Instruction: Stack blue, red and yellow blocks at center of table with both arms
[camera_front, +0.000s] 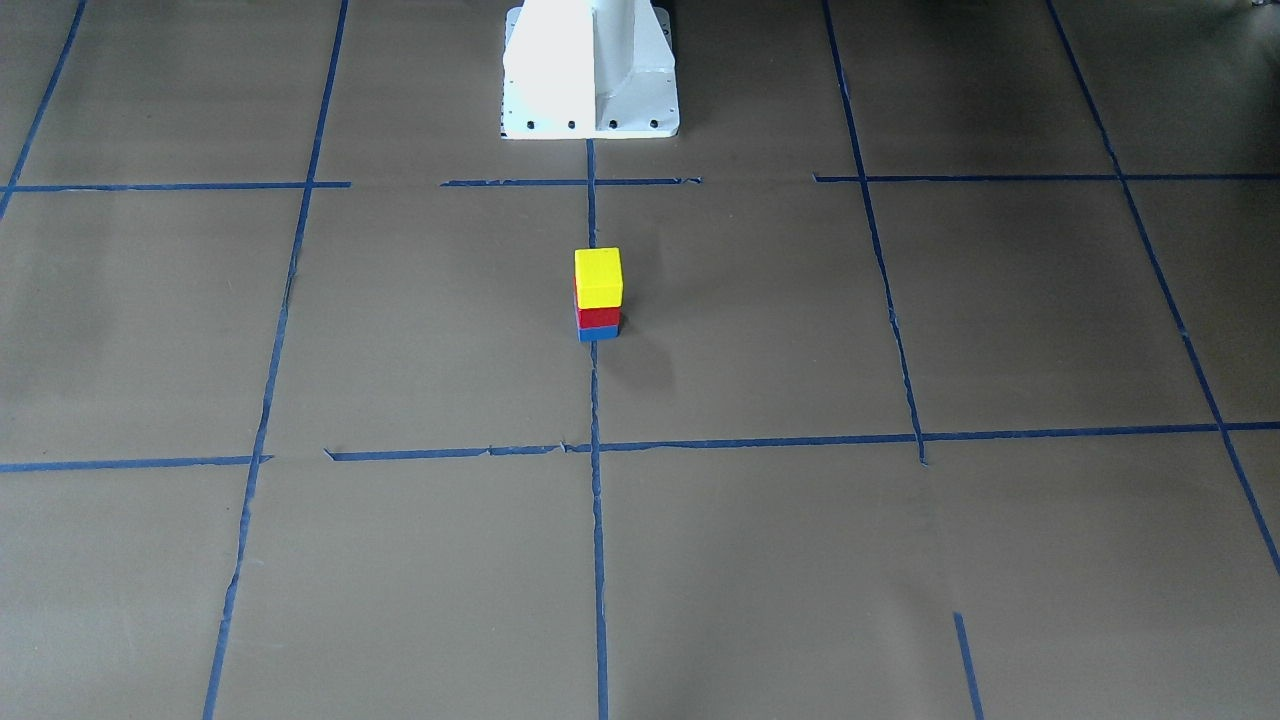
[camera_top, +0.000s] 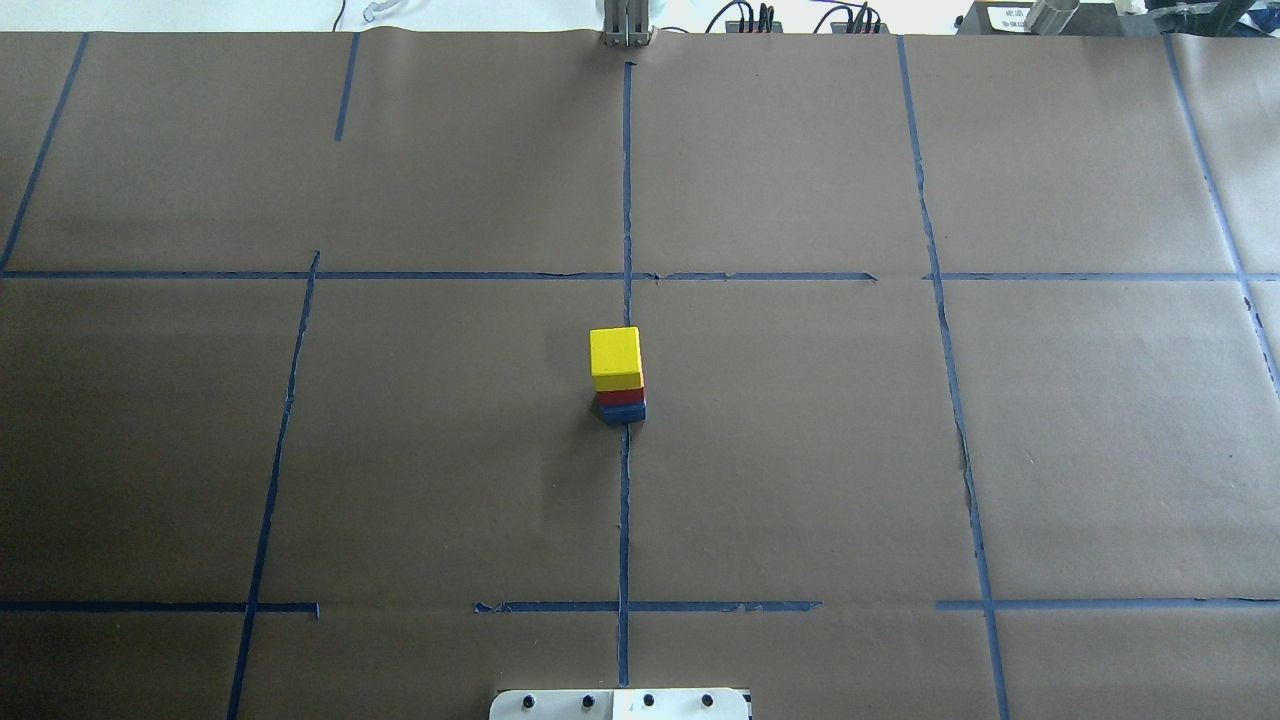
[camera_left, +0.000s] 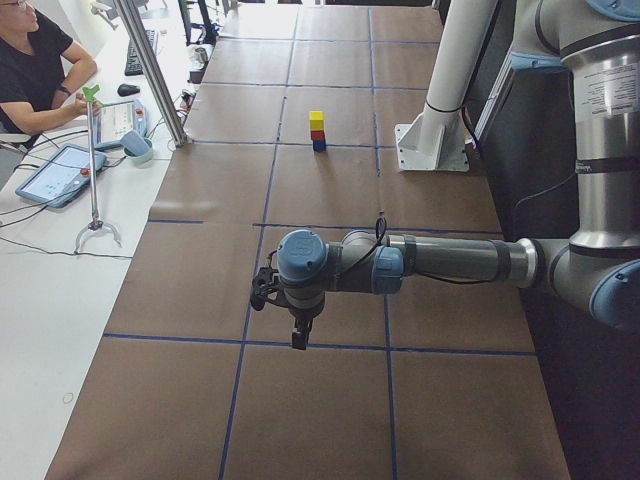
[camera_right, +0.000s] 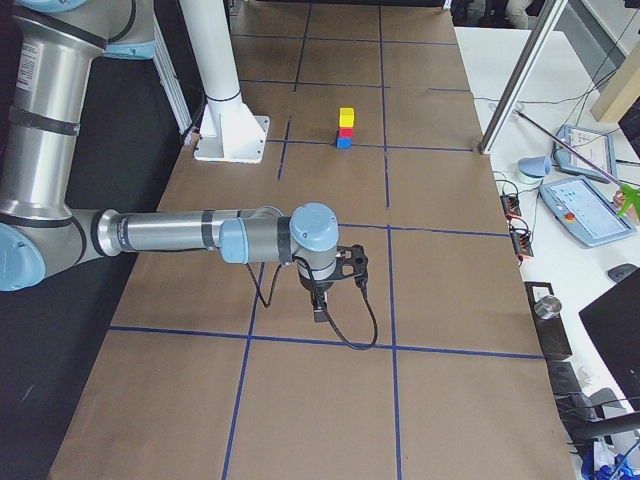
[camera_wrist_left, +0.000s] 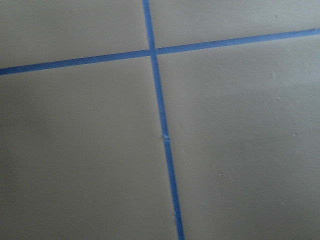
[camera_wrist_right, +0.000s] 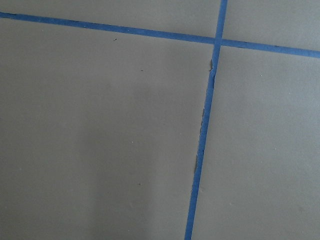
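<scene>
**Stack standing at table centre, both arms well apart from it**

Left side: we're seeing the left gripper (camera_left: 298, 340) only in the exterior left view. It is hanging fingers-down over the brown-papered table (camera_top: 450, 450), near a crossing of the blue tape lines (camera_front: 597, 560) and well apart from the blocks. From that angle we can't tell how far its jaws are standing open, but they're not touching anything. The left wrist camera is giving us just paper and a tape crossing.

Centre: the blue block (camera_front: 598, 333) is sitting on the paper, right on the centre tape line. The red block (camera_front: 598, 317) is resting on it and the yellow block (camera_front: 598, 277) is on top. We're reading the three as touching, upright and roughly square to each other. The stack is standing in the middle cell, in front of the white robot base (camera_front: 590, 70).

Right side: we're seeing the right gripper (camera_right: 319, 315) only in the exterior right view. It is also pointing down near a tape line, with a black cable (camera_right: 350, 335) looping below the wrist. Same problem here: we can't tell the jaw opening, though there is no contact. The right wrist camera is likewise showing paper and a tape crossing.

Writing: a white label (camera_left: 607, 95) is showing on the left arm's upright link, too small for us to read. The tablet (camera_left: 55, 172) beside the seated operator (camera_left: 30, 70) and the pendant (camera_right: 590, 205) on the side desk are displaying screens, also too small to read.
</scene>
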